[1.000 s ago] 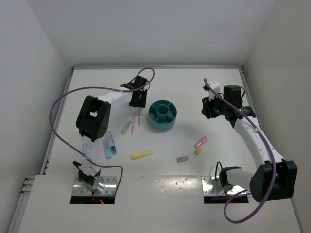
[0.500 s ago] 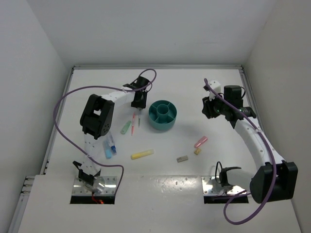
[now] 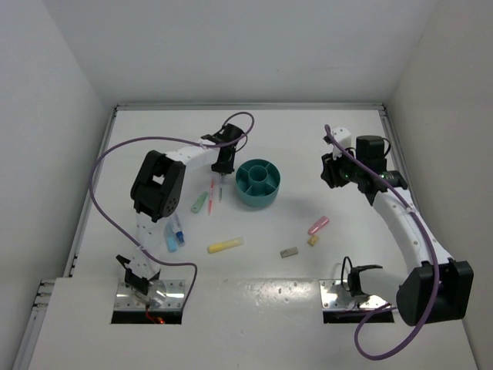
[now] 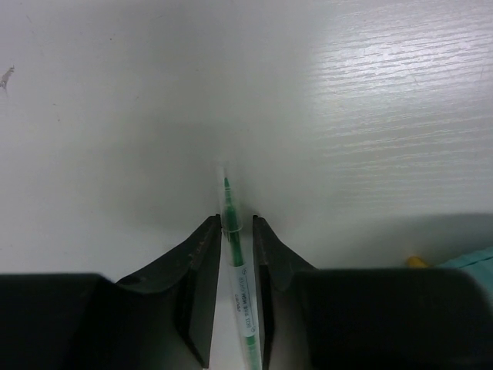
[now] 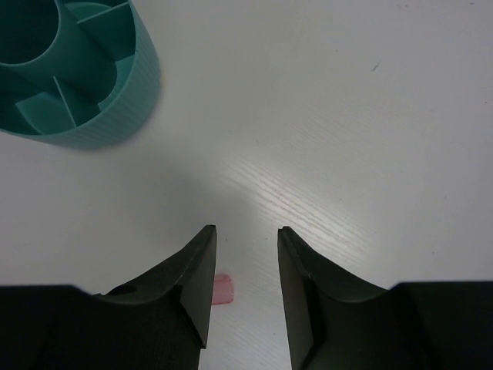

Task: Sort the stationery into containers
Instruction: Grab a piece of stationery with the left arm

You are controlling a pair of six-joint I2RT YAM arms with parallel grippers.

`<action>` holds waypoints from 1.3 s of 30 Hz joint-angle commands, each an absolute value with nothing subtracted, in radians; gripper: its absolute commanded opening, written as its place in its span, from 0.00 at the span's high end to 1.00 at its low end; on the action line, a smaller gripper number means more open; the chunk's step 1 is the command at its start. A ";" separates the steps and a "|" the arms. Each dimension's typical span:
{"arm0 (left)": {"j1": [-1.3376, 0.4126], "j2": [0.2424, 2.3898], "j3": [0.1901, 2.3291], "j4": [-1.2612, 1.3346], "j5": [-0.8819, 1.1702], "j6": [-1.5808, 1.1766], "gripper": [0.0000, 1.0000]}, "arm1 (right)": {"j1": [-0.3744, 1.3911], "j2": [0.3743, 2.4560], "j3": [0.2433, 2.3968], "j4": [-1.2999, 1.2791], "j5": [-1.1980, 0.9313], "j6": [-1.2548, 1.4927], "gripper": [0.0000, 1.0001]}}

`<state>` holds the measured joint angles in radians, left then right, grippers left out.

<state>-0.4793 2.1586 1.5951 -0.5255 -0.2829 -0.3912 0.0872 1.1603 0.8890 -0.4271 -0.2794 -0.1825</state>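
My left gripper (image 3: 224, 160) is closing on the thin green pen (image 4: 235, 254), just left of the round teal organiser (image 3: 258, 183). The pen sits between the two fingers with its tip pointing out past them at the table (image 4: 226, 185). The pink pen (image 3: 212, 194) lies on the table just below that gripper. My right gripper (image 3: 330, 171) is open and empty, hovering right of the organiser (image 5: 77, 77). An end of the pink marker (image 5: 223, 289) shows by its left finger.
On the table lie a mint marker (image 3: 199, 203), a blue marker (image 3: 171, 239), a yellow marker (image 3: 226, 245), a grey block (image 3: 289, 252), a tan block (image 3: 313, 240) and the pink marker (image 3: 318, 225). The organiser's rim (image 4: 477, 258) shows at the left wrist view's right edge.
My left arm has moved slightly down, with its gripper closing on the green pen. My right arm has barely moved.
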 commanded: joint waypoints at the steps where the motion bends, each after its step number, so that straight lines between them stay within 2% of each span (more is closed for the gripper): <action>1: -0.486 2.183 1.609 -0.584 -0.321 -0.399 0.73 | 0.087 1.138 0.931 -0.390 -0.278 -0.170 0.62; 11: -0.477 2.201 1.609 -0.594 -0.281 -0.408 0.75 | 0.087 1.129 0.922 -0.390 -0.268 -0.170 0.62; 13: -0.477 2.201 1.609 -0.594 -0.270 -0.408 0.70 | 0.087 1.129 0.922 -0.390 -0.268 -0.170 0.63; 20: -0.468 2.220 1.609 -0.594 -0.225 -0.408 0.70 | 0.087 1.129 0.922 -0.380 -0.259 -0.170 0.63; 25: -0.459 2.220 1.618 -0.594 -0.195 -0.417 0.86 | 0.087 1.120 0.922 -0.380 -0.259 -0.170 0.63; 30: -0.437 2.198 1.618 -0.603 -0.193 -0.417 0.91 | 0.087 1.120 0.922 -0.380 -0.259 -0.170 0.63; 35: -0.367 2.050 1.641 -0.612 -0.212 -0.428 1.00 | 0.087 1.120 0.922 -0.380 -0.259 -0.170 0.63; 39: -0.342 1.889 1.583 -0.504 -0.138 -0.428 1.00 | 0.087 1.120 0.922 -0.380 -0.259 -0.170 0.63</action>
<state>-0.3729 2.0888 1.6001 -0.5819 -0.1921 -0.4133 0.0875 1.1393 0.8890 -0.4198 -0.2619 -0.1799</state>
